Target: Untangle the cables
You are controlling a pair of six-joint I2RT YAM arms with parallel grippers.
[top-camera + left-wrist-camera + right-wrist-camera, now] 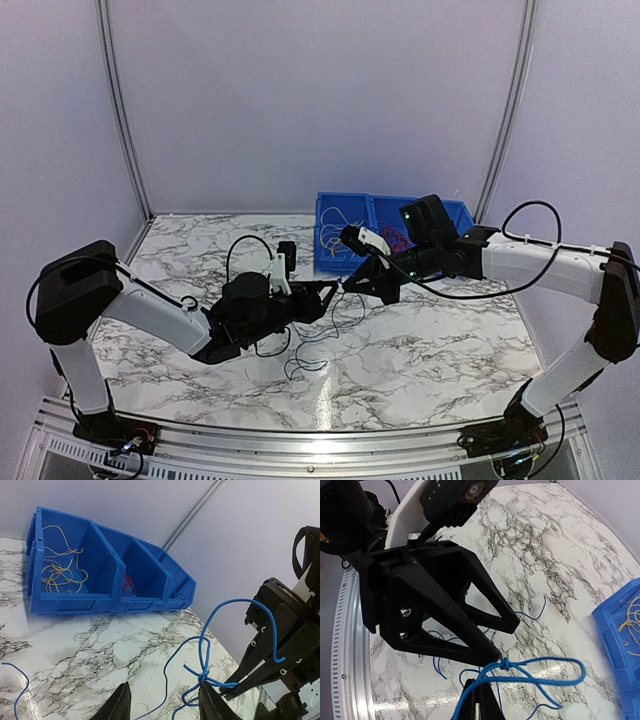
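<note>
Okay, top view: left gripper (333, 292) and right gripper (350, 284) meet tip to tip above the marble table (450, 340), just in front of the blue bins (330, 262). Blue cable (310, 345) trails loose on the table below them. The jaws are too small to read here.

Left wrist view: left gripper (164, 687) has its jaws partly open and grips nothing. A blue cable (200, 647) loops up between them to a knot (205, 677). Right gripper (226, 694) is pinched closed on the cable right at the knot. Yellow cables (57, 572) lie in the left bin (75, 602), red cables (128, 585) in the middle one.

Right wrist view: right gripper (479, 690) is clamped on the blue cable (545, 680), with the knot (505, 664) just above its tips. Left gripper (508, 640) is partly open, its lower finger (490, 647) beside the knot; I can't tell if they touch.
</note>
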